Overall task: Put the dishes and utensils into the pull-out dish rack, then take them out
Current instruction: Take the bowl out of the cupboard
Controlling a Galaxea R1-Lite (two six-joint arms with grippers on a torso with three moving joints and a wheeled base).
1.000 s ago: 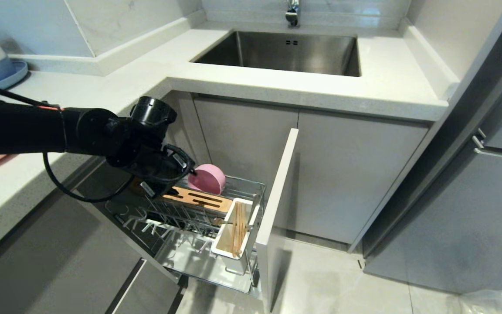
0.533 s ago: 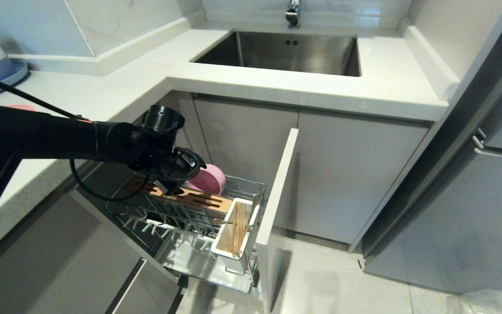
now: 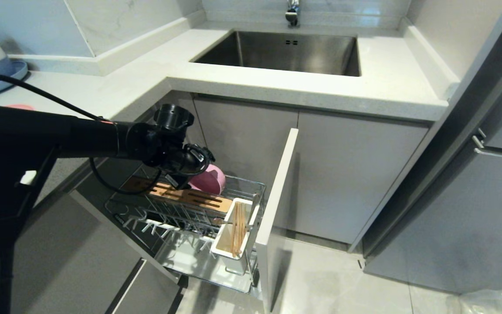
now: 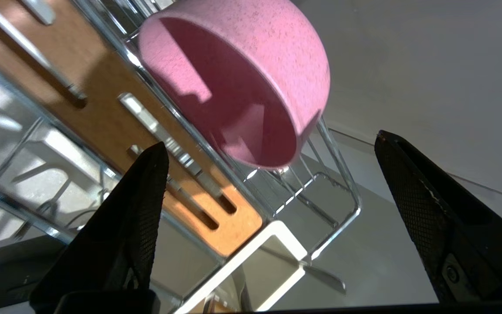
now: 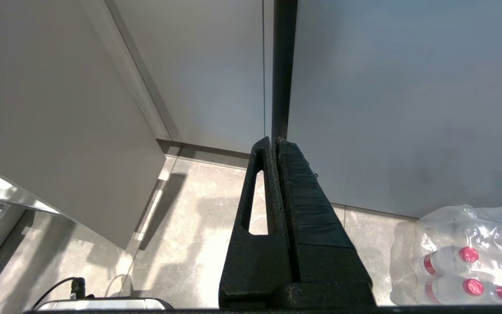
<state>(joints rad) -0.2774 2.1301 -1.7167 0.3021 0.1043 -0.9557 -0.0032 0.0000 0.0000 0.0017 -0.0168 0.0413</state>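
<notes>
Two wide-spread fingers (image 4: 137,205) of the left end effector (image 3: 195,163) flank the pink bowl (image 4: 251,74) without holding it; the bowl rests tilted on its side in the pull-out dish rack (image 3: 251,185), centre-frame. One risk: closing off-centre could skid the bowl along the wires or knock the wooden bar (image 3: 190,197).

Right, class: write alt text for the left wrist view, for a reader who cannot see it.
A pink bowl lies on its side in the chrome wire rack, with the open left gripper just short of it, not touching. A slotted wooden bar runs beside the bowl, and a white utensil holder sits at the rack's end.
</notes>
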